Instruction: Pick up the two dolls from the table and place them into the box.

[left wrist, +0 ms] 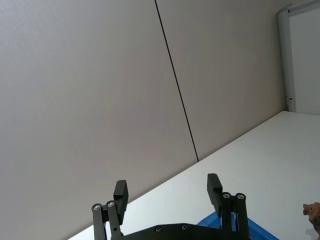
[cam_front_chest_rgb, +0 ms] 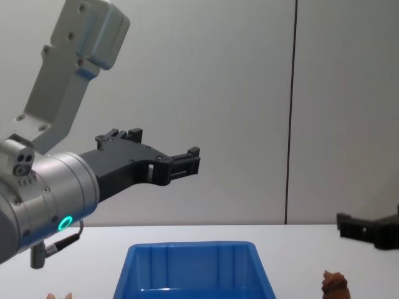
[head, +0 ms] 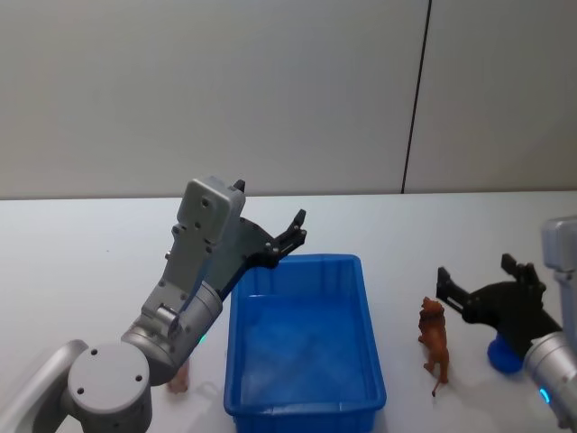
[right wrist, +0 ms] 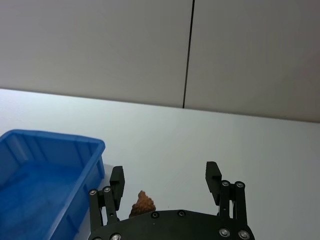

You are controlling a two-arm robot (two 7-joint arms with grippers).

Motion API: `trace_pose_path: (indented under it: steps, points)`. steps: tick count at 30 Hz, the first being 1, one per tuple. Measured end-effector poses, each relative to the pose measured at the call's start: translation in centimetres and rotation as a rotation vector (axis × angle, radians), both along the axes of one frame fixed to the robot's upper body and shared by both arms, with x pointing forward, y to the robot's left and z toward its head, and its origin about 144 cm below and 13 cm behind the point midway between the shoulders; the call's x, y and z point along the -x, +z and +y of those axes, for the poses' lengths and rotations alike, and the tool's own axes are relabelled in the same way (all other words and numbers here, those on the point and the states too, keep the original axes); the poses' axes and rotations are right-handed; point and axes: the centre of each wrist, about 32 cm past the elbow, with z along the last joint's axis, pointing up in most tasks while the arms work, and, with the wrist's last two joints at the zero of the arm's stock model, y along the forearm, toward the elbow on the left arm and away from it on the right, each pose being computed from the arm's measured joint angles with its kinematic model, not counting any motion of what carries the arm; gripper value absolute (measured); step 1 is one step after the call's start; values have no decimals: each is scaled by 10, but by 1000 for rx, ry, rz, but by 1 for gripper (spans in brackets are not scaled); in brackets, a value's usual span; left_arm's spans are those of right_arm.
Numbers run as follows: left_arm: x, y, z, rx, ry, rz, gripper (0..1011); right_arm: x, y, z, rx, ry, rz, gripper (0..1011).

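The plain white tabletop [head: 90,244] runs bare and wide to the back wall behind the bright blue plastic rectangular bin [head: 306,260], whose long axis points straight away from the robot. The bin's inside holds no figure.

A strip of bare table separates the bin's right wall from the small reddish-brown animal figure with a tufted head [head: 435,338]. It stands upright, its head toward the far side and its tail toward the robot, so its length lies roughly parallel to the bin's long wall.

The right gripper [head: 474,268] sits low just to the figure's right, fingers spread and empty. In the right wrist view the tufted head shows just ahead of the gap between the fingers.

The left gripper [head: 270,203] hangs high over the bin's far-left corner, fingers apart, holding nothing.

The small peach figure [head: 178,377] rests on the table by the bin's near-left corner, partly hidden behind the left arm.
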Motion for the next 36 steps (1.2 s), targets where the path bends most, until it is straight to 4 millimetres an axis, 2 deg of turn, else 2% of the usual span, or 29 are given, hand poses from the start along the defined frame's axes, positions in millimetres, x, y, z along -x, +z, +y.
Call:
trace_pose_path:
  steps: [19, 36]
  points:
    - [0, 0, 0, 0, 0, 0, 1001, 4, -18, 23, 34, -16, 156, 1001]
    - [0, 0, 0, 0, 0, 0, 1001, 2, -36, 33, 27, -24, 247, 999]
